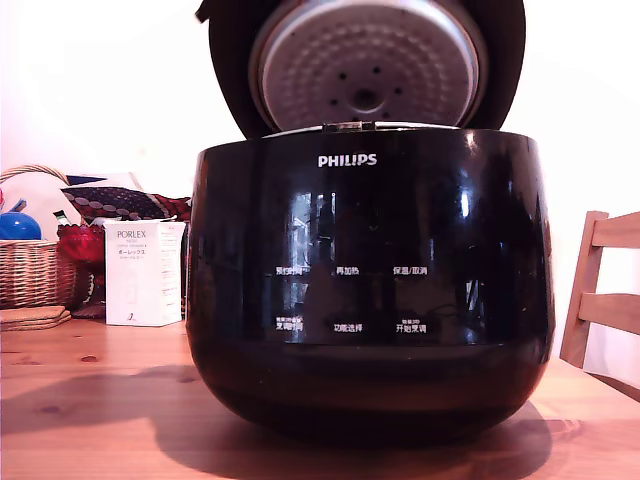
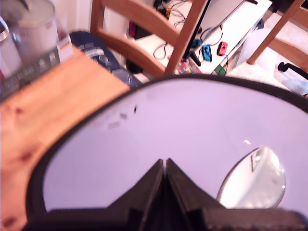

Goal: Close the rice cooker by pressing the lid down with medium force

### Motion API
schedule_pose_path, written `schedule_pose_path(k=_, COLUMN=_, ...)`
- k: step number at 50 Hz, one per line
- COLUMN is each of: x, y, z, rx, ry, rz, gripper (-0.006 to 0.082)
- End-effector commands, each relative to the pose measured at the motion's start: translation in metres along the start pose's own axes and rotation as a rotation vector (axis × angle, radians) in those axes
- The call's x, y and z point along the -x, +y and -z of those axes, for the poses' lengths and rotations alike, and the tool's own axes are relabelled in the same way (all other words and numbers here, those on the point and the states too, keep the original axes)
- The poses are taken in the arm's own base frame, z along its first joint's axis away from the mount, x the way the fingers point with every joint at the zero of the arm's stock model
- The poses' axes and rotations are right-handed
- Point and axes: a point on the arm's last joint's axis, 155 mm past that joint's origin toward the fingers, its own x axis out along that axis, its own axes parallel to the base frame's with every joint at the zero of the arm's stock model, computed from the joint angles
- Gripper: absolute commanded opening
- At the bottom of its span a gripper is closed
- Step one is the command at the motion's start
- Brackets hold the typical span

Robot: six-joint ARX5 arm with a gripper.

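The rice cooker (image 1: 370, 290) fills the middle of the exterior view, a glossy black rounded body standing on the wooden table (image 1: 90, 410), with a white PHILIPS logo (image 1: 348, 160) near its upper rim and two rows of white Chinese button labels across its front. Its lid (image 1: 365, 65) stands raised at the top centre of that frame, hinged up behind the body, its dimpled silver-white inner plate facing the camera with a vent hole in the middle. In the wrist view the lid's outer face (image 2: 168, 139) takes up most of the lower frame as a pale, glaring surface with a dark rim, and an oval reflective patch (image 2: 252, 180) shows at the lower right.

At the exterior view's right edge a wooden chair (image 1: 600, 290) stands beside the table. At the left of that frame sit a wicker basket (image 1: 30, 270), holding a blue ball, and a white PORLEX box (image 1: 143, 272) standing upright near the cooker's side, with dark patterned fabric (image 1: 120, 203) behind it.

The gripper (image 2: 165, 166) appears mainly in the wrist view, at the bottom centre, its two black fingers (image 2: 149, 185) pressed together with just a thin seam between them and nothing held, tips lying over the lid's pale surface.
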Motion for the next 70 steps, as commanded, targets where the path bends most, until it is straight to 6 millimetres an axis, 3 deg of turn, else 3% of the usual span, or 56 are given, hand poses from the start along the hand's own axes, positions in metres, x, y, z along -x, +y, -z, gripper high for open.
schedule_pose_path(k=1, x=-0.004, y=-0.006, z=0.012, rx=0.016, ry=0.012, rz=0.012, gripper=-0.0022)
schedule_pose_path(k=24, x=0.004, y=0.004, z=0.048, rx=0.045, ry=-0.048, rz=-0.091, gripper=-0.0022)
schedule_pose_path(k=45, x=0.007, y=0.005, z=0.066, rx=0.032, ry=-0.135, rz=-0.092, gripper=-0.0022)
schedule_pose_path(k=70, x=0.010, y=-0.015, z=0.085, rx=-0.067, ry=-0.278, rz=-0.044, gripper=-0.0022)
